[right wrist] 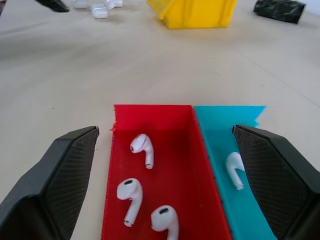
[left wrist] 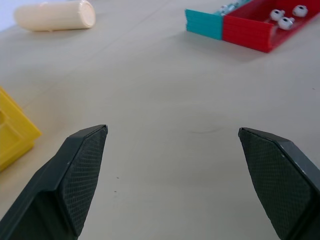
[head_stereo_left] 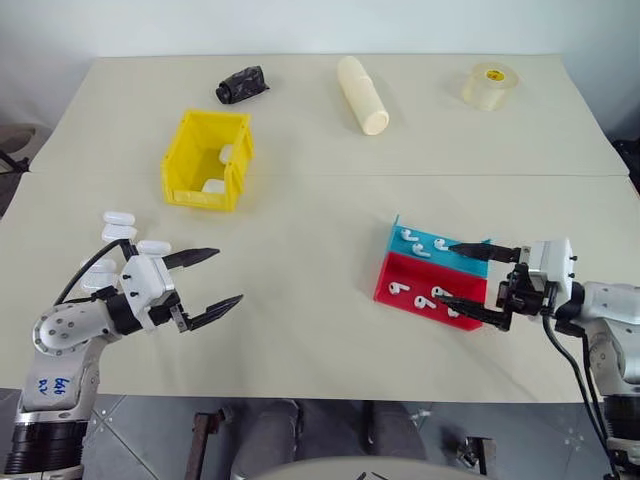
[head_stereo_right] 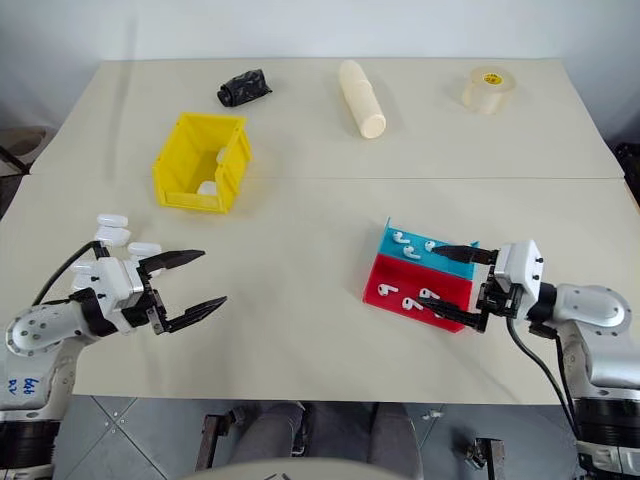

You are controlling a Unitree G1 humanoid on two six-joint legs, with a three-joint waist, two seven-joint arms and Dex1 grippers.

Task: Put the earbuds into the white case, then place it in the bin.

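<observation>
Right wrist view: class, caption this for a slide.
Open right tool above three earbuds in the red tray.

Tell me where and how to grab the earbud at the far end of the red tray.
Grip that earbud across its rounded head, coming straight down from above with the open right gripper. It lies flat on the floor of the red tray with its thin stem pointing back toward the gripper, and the tray walls block a sideways approach. It is tiny and glossy, so it will probably slip; close gently.

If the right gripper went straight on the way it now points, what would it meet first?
Probably the shallow red plastic tray holding small white earbuds: the open right gripper points over it, angled slightly down. Depth is uncertain.
</observation>
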